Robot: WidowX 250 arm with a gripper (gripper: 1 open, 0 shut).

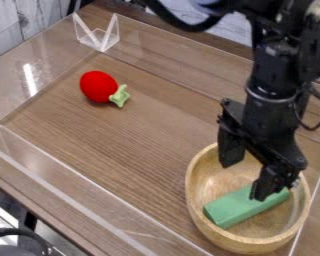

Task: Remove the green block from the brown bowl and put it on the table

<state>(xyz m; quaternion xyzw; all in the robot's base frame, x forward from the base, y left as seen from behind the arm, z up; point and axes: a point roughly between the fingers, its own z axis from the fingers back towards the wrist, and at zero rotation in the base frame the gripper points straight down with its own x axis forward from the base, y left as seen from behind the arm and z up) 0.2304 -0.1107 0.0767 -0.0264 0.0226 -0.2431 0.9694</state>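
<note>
While hovering spread and empty over the round tan wooden bowl (226,226), lowering the black end effector (252,178) squarely astride the flat mint-green block (247,205), avoiding the rim.

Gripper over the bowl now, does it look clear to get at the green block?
Probably yes. The gripper points down with its fingers spread, right above the green block, which lies flat in the brown bowl with nothing on top of it. The bowl's rim near the block's end may crowd one finger.
</note>
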